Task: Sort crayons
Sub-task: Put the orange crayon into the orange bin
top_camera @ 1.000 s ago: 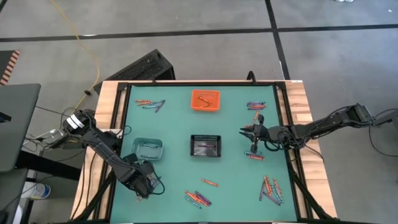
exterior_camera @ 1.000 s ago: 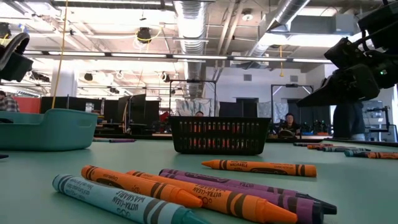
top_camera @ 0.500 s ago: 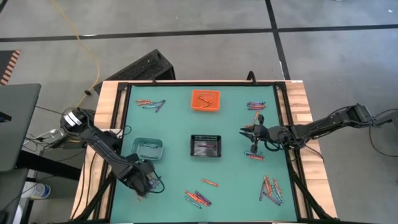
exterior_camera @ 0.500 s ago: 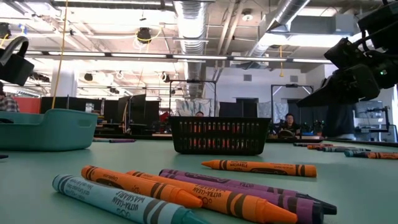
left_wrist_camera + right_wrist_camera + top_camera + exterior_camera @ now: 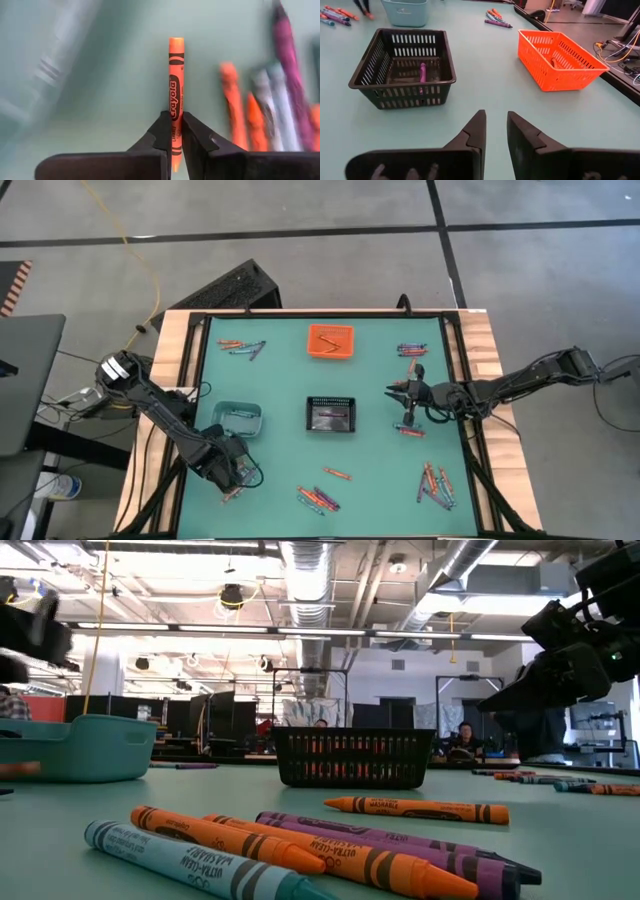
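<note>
Near-edge crayons (image 5: 300, 845): thin paper-wrapped sticks in teal, orange and purple, lying side by side on the green table (image 5: 280, 400) close to its near edge.
Left gripper (image 5: 173, 131): low at the near left of the table; its two dark fingers are clamped on one orange paper-wrapped crayon (image 5: 176, 95), which points forward beyond the fingertips.
Near-right crayons (image 5: 434, 483): a loose group lying flat toward the near right corner.
Teal bin (image 5: 237, 420): rectangular plastic tub, left of centre, just beyond the left gripper.
Black mesh basket (image 5: 402, 67): rectangular, at table centre; one purple crayon (image 5: 423, 72) lies inside.
Right gripper (image 5: 495, 129): right of the black mesh basket, fingers slightly apart, holding nothing.
Orange mesh basket (image 5: 560, 57): far centre; contents unclear.
Far crayons (image 5: 243, 347): small groups near the far left and far right corners.
</note>
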